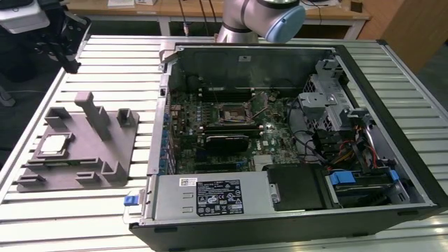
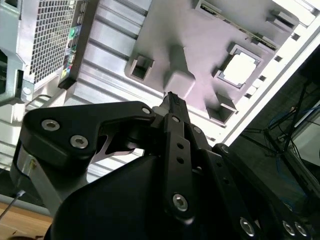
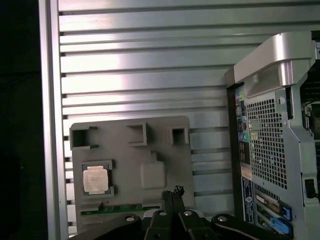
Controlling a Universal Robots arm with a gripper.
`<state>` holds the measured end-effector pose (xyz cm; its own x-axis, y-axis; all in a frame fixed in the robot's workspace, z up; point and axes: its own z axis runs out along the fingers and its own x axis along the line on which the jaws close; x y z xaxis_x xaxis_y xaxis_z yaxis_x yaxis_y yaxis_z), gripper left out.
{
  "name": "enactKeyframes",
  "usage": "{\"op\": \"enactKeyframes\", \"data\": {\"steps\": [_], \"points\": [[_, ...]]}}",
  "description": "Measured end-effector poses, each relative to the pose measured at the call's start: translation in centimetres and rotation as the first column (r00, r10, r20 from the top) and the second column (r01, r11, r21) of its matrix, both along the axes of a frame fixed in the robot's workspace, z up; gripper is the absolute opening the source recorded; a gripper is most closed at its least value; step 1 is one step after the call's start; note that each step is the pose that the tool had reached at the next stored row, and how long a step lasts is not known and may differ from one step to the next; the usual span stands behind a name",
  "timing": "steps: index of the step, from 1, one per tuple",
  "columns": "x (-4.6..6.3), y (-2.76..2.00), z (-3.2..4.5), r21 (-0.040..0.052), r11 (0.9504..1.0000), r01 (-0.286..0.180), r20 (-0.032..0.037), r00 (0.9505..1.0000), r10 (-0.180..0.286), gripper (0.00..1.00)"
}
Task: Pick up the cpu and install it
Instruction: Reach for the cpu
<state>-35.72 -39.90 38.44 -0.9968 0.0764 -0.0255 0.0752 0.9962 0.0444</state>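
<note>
The cpu lies flat in a pocket of the fixture, well apart from the socket. The gripper hangs over the fixture, closed on nothing. Thin and recessed, the cpu could slip from a shallow pinch and seat crooked

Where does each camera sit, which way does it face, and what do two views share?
Exterior view: off the arm, looking down on the open computer case and grey fixture; arm shows.
First wrist view: on the arm, straight down at the fixture; gripper shows.
Second wrist view: on the arm, obliquely at the fixture; gripper shows.
All share the cpu in the fixture.
</note>
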Motion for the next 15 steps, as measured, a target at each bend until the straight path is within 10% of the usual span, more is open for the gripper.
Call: {"op": "enactKeyframes", "data": {"steps": [15], "points": [[-4.0,0.00,-0.54,0.0000,1.0000,0.000,-0.0001,1.0000,0.000,0.11]]}}
